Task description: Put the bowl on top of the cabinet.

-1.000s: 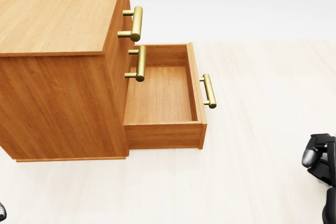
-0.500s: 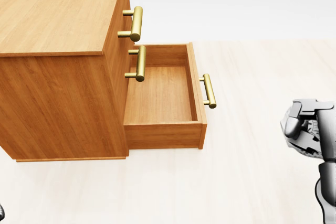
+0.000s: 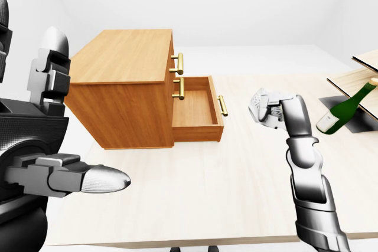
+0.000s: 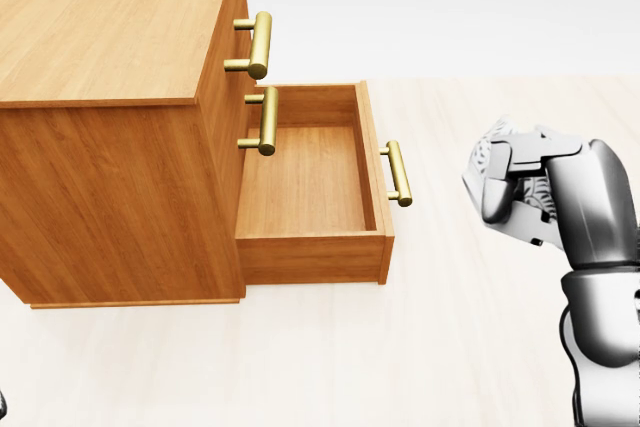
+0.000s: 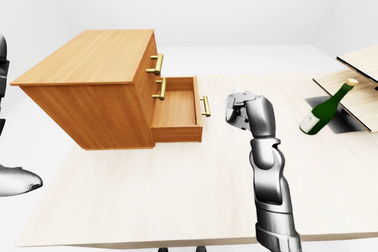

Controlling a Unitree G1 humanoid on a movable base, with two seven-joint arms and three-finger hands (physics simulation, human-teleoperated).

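The bowl cannot be made out for certain in any view. A pale ribbed shape shows among the bent fingers of the right hand point(image 4: 520, 192), and I cannot tell whether it is the bowl or part of the hand. That hand is raised on an upright forearm, to the right of the cabinet point(image 4: 100, 37) in the head view. Its fingers are bent inward, but how tightly they close, and on what, I cannot tell. The left hand point(image 3: 35, 146) fills the left edge of the left-eye view with its fingers spread wide, holding nothing.

The cabinet stands on the pale table point(image 4: 450, 347), and its flat wooden top shows as bare grain. Its lower drawer point(image 4: 305, 182) is pulled out to the right in the head view, with a bare wooden floor. The drawer's brass handle point(image 4: 398, 173) is the part nearest the right hand. Two more brass handles point(image 4: 258, 44) sit on the fronts above.

Well apart at the right of the left-eye view, a green bottle point(image 3: 345, 110) leans on a dark slab point(image 3: 357, 125) beside wooden boards point(image 3: 360, 78). Its pale label is too small to read.

A broad stretch of table lies between drawer and bottle, with only the right arm over it. The table's near edge runs along the bottom of both eye views.
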